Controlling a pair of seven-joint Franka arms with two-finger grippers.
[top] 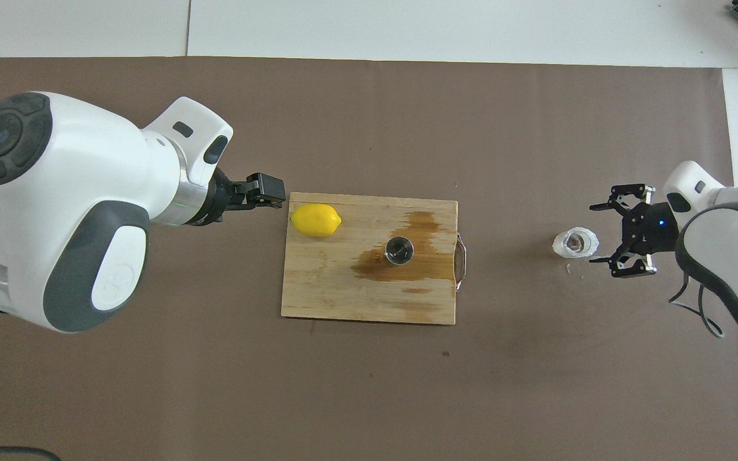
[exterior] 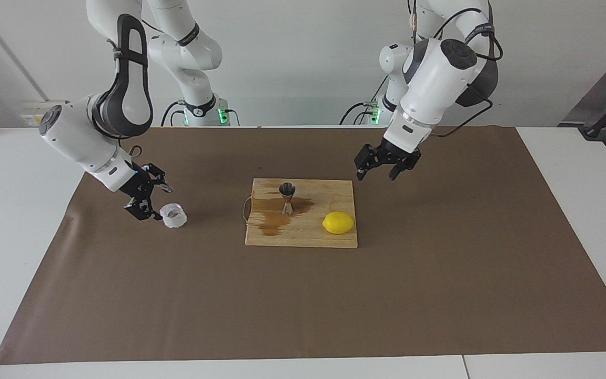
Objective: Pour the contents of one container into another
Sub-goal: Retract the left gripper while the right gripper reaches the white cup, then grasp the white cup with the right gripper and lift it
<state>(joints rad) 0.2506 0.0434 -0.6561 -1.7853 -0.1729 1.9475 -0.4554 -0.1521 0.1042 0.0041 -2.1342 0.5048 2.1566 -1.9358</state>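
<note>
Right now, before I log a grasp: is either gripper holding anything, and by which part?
Nothing is held. The right gripper stands open beside the cup; the left gripper is open over the mat.
</note>
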